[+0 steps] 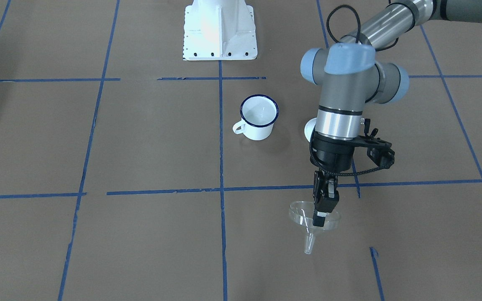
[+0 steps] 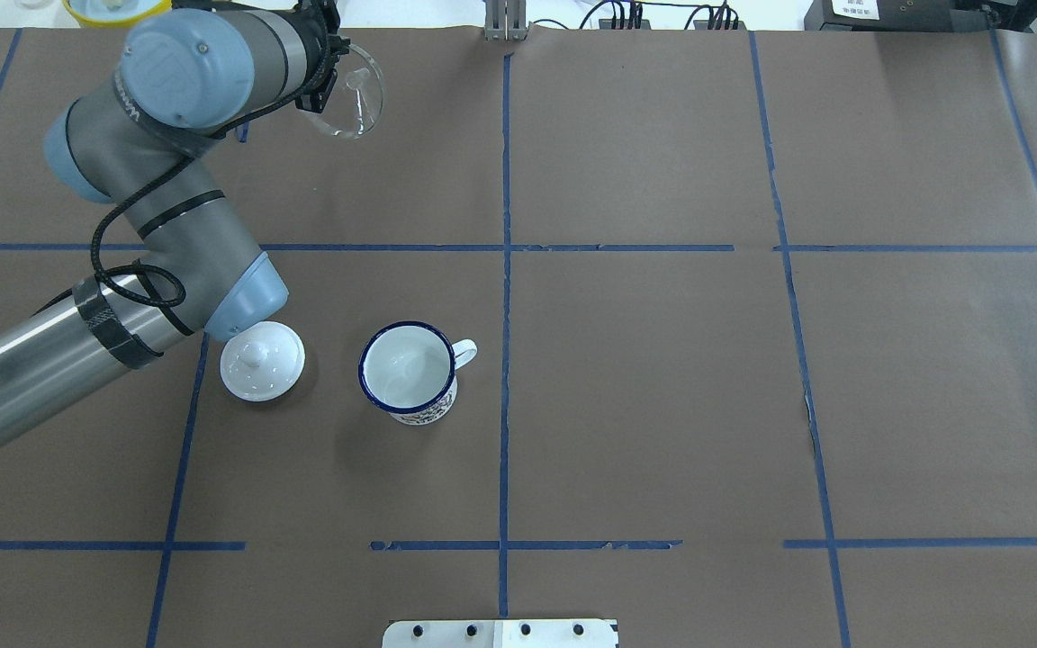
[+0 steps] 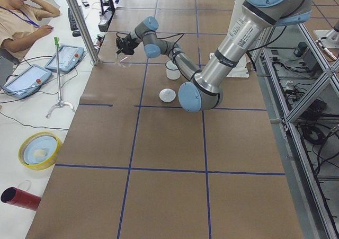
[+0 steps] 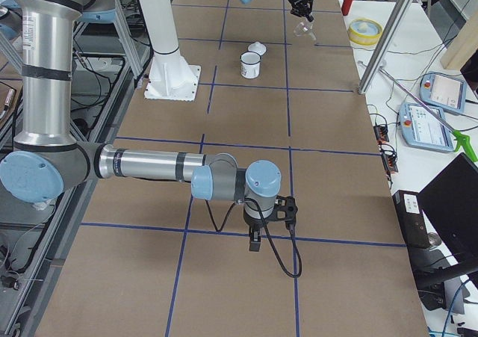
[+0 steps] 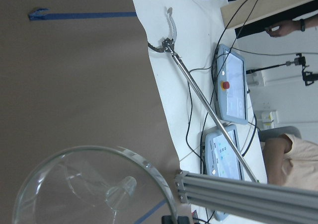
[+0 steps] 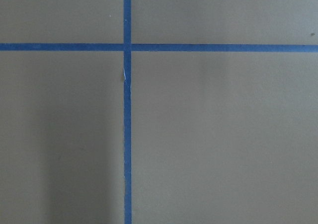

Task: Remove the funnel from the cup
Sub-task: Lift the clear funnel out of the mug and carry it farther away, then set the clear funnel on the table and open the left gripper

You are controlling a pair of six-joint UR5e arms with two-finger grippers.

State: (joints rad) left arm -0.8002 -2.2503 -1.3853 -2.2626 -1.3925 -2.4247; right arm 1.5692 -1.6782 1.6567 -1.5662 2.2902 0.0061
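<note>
The small clear plastic funnel [image 1: 301, 215] is out of the white enamel mug with dark blue rim [image 1: 259, 117], which stands empty at frame centre. It is clamped by its rim in the left end effector [image 1: 320, 217], lower right. Set-down seems in hand: lowering to the brown bench [image 1: 140, 146] and release are called for. Whether the right end effector [image 4: 254, 241] is apart or together cannot be told.

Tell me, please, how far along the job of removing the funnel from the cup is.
Done: the cup stands empty. In hand: the left gripper pinches the funnel by its rim, well away from the cup. Left: probably setting the funnel down and opening the jaws.
</note>
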